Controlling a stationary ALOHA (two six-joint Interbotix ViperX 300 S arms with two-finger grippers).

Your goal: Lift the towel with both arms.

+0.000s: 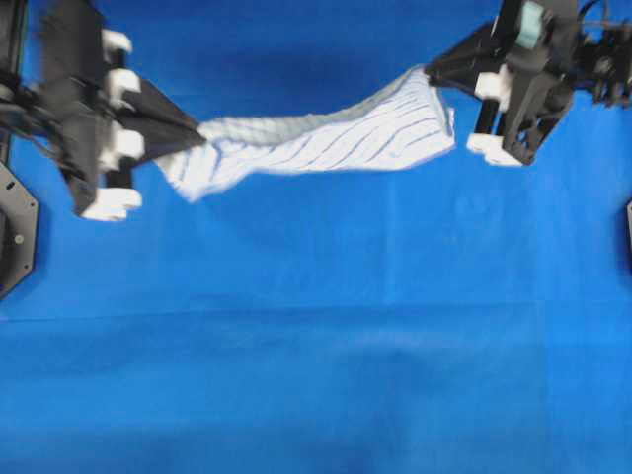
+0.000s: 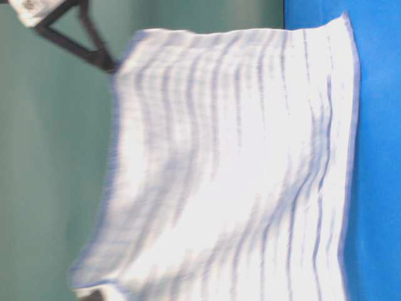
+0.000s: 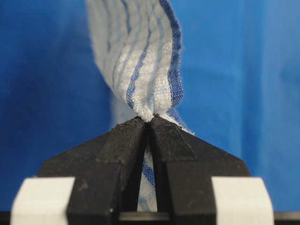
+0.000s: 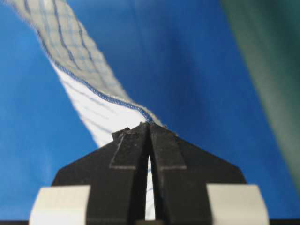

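Overhead: L gripper & R gripper both clamp towel; no writing.

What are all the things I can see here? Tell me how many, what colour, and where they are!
thin white cloth towel with blue and grey checked stripes: one, white with blue lines, stretched between the two grippers above the table.
plain blue table cloth: one, bright blue, spread flat over the whole table under the towel.
green wall: one, dull green, behind the towel in the table-level view.
left gripper: one, black with white pads, shut on the towel's left end.
right gripper: one, black with white pads, shut on the towel's right end.
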